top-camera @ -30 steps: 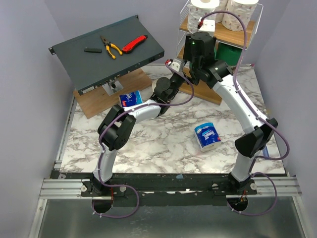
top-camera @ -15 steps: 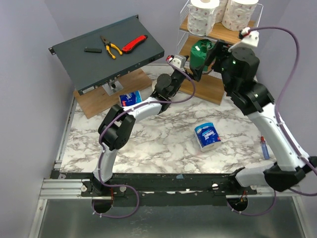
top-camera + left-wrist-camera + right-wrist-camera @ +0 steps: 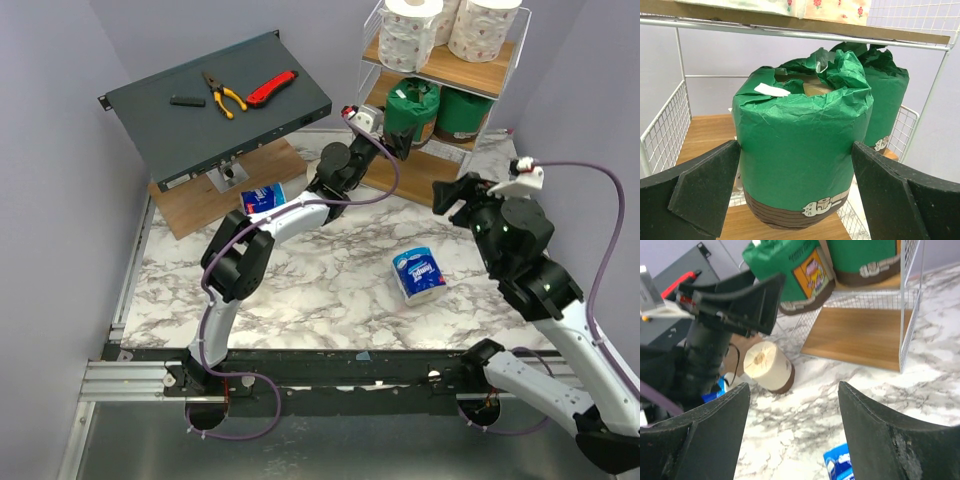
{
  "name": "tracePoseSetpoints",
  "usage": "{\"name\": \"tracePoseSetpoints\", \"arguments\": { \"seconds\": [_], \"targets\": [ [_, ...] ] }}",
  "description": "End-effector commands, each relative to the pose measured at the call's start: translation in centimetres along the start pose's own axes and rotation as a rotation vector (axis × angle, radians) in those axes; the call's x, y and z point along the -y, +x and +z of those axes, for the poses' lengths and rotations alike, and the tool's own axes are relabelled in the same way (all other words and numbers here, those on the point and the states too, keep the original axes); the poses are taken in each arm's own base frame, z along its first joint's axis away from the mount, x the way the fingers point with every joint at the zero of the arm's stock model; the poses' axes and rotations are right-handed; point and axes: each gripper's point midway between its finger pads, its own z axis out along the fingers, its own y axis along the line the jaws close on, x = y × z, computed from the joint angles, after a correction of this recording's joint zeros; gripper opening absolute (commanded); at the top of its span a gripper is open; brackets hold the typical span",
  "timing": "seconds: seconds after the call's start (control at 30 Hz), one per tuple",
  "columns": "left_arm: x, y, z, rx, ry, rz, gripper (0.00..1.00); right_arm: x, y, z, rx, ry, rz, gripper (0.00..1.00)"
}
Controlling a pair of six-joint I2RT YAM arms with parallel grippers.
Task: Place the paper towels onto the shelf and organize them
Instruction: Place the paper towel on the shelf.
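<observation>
The shelf (image 3: 437,68) stands at the back right. White printed paper towels (image 3: 410,35) sit on its top tier. On the middle tier, one green-wrapped roll (image 3: 462,112) stands upright. A second green roll (image 3: 412,108) (image 3: 800,145) leans over that tier's front rim. My left gripper (image 3: 388,125) (image 3: 796,150) is open, one finger close on each side of this roll; contact is unclear. My right gripper (image 3: 457,195) (image 3: 794,390) hangs open and empty over the table. A cream roll (image 3: 769,366) and two blue-and-white packs (image 3: 418,273) (image 3: 265,197) lie on the marble.
A slanted dark grey metal box (image 3: 215,100) at the back left carries pliers (image 3: 224,94) and a red knife (image 3: 272,88). A flat wooden board (image 3: 200,210) lies under it. My left arm stretches across the table's middle toward the shelf.
My right arm let go of the green roll at the middle tier and swung back right and down, jaws wider. My left gripper barely moved.
</observation>
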Motion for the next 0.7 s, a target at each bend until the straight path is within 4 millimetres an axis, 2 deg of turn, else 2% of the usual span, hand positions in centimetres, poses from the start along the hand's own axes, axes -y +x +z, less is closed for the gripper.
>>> {"name": "tracePoseSetpoints", "arguments": {
  "seconds": [0.0,0.2,0.4,0.5,0.67],
  "targets": [
    [0.5,0.1,0.9,-0.005,0.024,0.045,0.97,0.4,2.4,-2.2,-0.035,-0.081,0.068,0.74],
    [0.0,0.1,1.6,-0.003,0.017,0.109,0.97,2.0,5.1,-4.4,-0.080,-0.102,0.073,0.73],
    [-0.3,0.2,2.3,0.001,0.007,0.133,0.97,4.1,9.0,-5.8,-0.155,-0.082,0.075,0.73],
    [-0.8,0.4,2.7,0.004,-0.010,0.135,0.97,4.6,10.7,-6.3,-0.187,-0.086,0.090,0.73],
    [-1.5,0.1,3.6,0.017,-0.024,0.127,0.97,4.0,11.5,-6.4,-0.213,-0.116,0.112,0.72]
  ]
}}
